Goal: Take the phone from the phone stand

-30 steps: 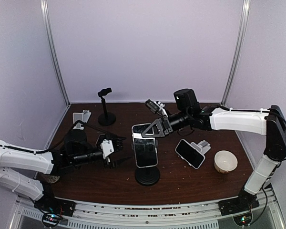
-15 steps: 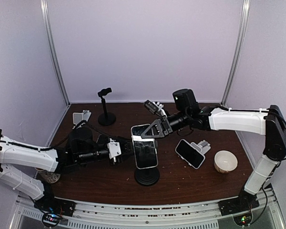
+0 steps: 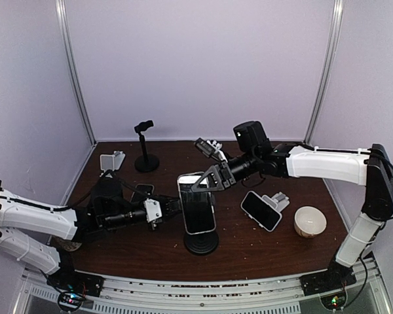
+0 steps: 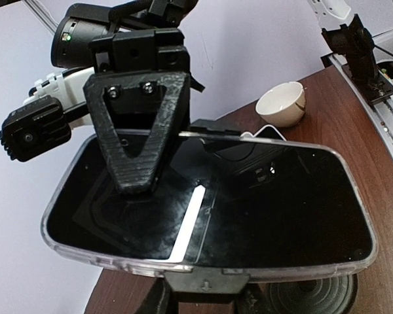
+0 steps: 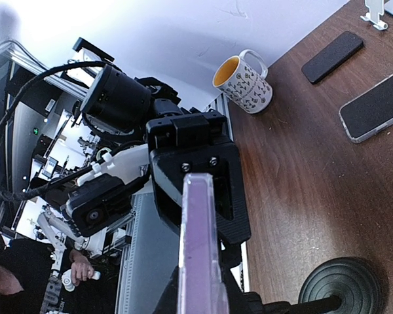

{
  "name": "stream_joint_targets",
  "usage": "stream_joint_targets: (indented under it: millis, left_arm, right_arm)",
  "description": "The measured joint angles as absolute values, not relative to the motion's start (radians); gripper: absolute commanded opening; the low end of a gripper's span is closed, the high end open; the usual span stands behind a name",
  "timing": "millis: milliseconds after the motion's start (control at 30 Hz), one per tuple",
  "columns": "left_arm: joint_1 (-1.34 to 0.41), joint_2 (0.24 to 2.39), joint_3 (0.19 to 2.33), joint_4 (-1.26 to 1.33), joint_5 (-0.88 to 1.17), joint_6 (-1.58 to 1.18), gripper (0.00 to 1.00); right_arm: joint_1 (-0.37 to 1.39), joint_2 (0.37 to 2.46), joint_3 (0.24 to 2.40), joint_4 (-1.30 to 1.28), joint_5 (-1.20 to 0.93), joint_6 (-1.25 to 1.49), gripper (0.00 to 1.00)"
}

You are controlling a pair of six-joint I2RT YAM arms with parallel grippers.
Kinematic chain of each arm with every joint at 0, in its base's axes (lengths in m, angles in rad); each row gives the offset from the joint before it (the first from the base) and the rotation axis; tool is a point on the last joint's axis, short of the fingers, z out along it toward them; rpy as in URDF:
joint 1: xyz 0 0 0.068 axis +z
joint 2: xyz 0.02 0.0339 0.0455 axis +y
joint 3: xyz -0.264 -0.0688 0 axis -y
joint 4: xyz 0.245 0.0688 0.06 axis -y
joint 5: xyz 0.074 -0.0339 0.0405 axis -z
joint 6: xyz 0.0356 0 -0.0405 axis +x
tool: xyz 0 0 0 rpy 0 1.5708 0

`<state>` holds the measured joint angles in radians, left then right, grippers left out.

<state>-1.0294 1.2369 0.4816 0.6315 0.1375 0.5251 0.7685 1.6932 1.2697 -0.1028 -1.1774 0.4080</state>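
Phone seated in the phone stand, its upper edge pinched by the right tool; left tool state indiscernible.

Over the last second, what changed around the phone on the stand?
The left gripper advanced right to the left edge of the phone; contact unclear. The right gripper, fingers on the phone's top, edged slightly left, the phone top shifting with it. The phone stand, bowl and second phone stayed put.
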Motion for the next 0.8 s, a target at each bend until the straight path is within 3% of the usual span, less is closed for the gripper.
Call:
stream_joint_targets:
  millis: [800]
  left_arm:
    - [-0.888, 1.197, 0.353, 0.749, 0.186, 0.488, 0.00]
  right_arm:
    - [0.758, 1.689, 1.316, -0.337, -1.159, 0.183, 0.00]
